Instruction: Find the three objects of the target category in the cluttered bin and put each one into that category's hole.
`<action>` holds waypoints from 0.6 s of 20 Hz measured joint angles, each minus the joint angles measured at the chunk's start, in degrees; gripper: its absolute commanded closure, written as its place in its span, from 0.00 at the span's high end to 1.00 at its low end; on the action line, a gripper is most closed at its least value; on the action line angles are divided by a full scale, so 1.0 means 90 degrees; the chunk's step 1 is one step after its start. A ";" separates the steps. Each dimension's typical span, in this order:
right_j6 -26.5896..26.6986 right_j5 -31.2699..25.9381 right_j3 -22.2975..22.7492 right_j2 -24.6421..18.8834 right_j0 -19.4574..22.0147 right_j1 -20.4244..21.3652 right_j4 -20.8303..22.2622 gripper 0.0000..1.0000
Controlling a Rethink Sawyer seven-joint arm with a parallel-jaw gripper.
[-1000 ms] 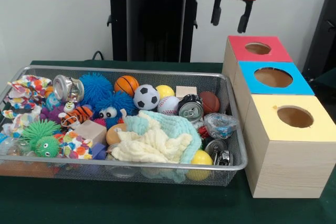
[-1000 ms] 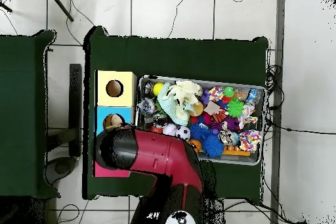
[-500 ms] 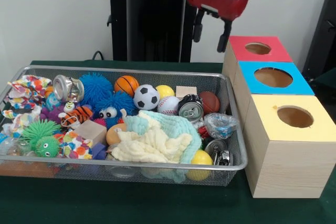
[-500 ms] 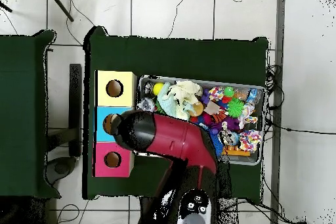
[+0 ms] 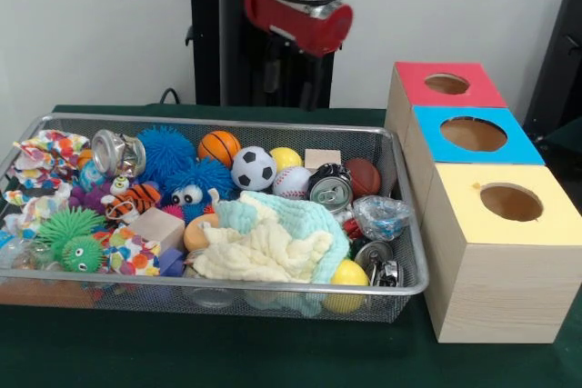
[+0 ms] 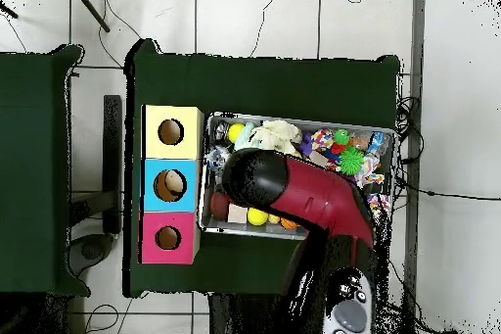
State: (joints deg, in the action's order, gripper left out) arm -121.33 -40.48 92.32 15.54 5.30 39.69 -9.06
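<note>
The cluttered bin (image 5: 218, 122), a shallow wire mesh basket, lies on the green table and also shows in the overhead view (image 6: 395, 159). It holds a basketball (image 5: 219, 146), a soccer ball (image 5: 253, 168), a baseball (image 5: 291, 183), a crushed can (image 5: 329, 188), spiky rubber toys and a pale knitted cloth (image 5: 273, 243). Three wooden boxes stand to its right, each with a round hole: red top (image 5: 477, 88), blue top (image 5: 514, 147), yellow top (image 5: 559, 220). My gripper (image 5: 291, 84) hangs open and empty above the bin. In the overhead view the arm (image 6: 294, 198) hides it.
The robot's black pedestal (image 5: 218, 52) stands behind the bin. In the overhead view the boxes sit left of the bin: yellow (image 6: 191, 119), blue (image 6: 152, 168), red (image 6: 152, 252). A second green table (image 6: 29, 164) stands at the far left.
My gripper has swung from above the red box leftward to above the bin and come a little lower. It stays open and empty. Nothing in the bin moved.
</note>
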 measured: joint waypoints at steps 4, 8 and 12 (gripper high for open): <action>0.0000 0.0133 -0.0075 -0.0024 0.0390 -0.0164 0.0000 1.00; 0.0000 0.0408 -0.0153 -0.0090 0.0806 -0.0352 0.0022 1.00; 0.0000 0.0795 -0.0237 -0.0225 0.1196 -0.0582 0.0166 1.00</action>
State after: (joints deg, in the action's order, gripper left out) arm -121.33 -33.33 90.19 13.51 16.06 34.45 -7.56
